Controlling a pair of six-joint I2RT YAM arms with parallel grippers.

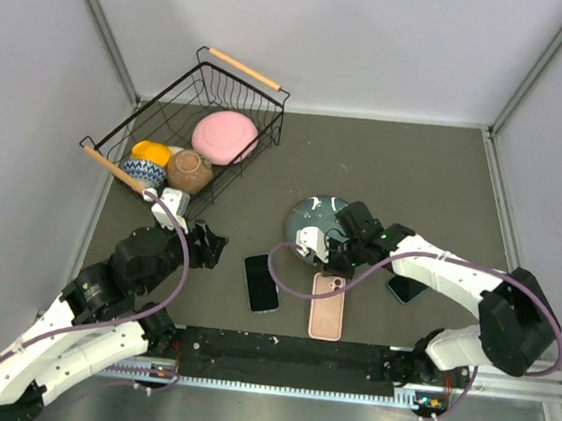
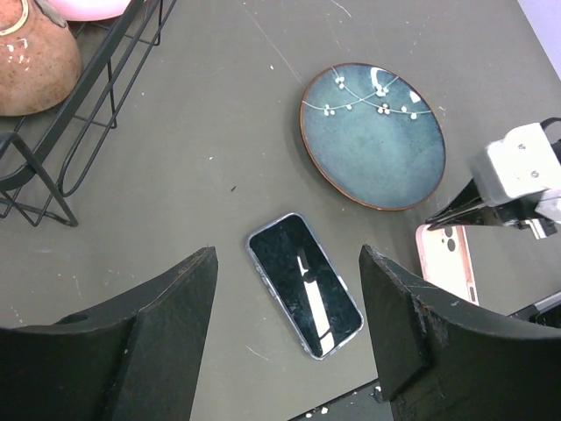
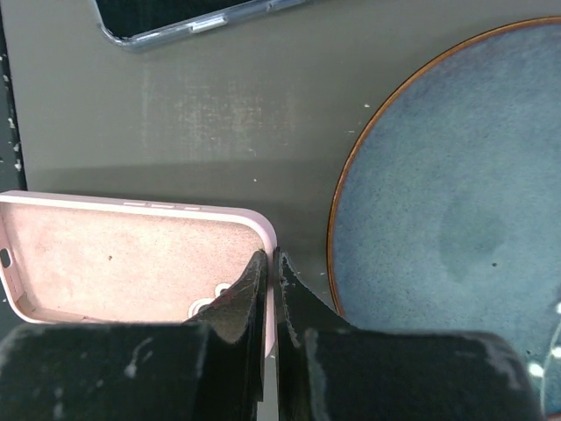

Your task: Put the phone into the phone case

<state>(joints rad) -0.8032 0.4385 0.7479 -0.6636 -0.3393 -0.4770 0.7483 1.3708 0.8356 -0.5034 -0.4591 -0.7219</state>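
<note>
The phone (image 1: 261, 282) lies flat, dark screen up, with a clear rim, near the table's front edge. The pink phone case (image 1: 327, 308) lies open side up just right of it. My right gripper (image 1: 335, 270) is shut on the case's far end wall; in the right wrist view the fingers (image 3: 254, 289) pinch that pink wall (image 3: 114, 263), one inside and one outside. My left gripper (image 1: 209, 244) hangs open to the left of the phone. In the left wrist view the phone (image 2: 305, 285) shows between the wide jaws (image 2: 287, 256), with the case (image 2: 447, 263) at the right.
A blue glazed plate (image 1: 318, 215) sits just behind the case. A black wire basket (image 1: 236, 85) at the back left holds a pink plate (image 1: 224, 136), a brown pot (image 1: 189, 172) and bowls. A dark flat phone-like object (image 1: 405, 289) lies under the right arm.
</note>
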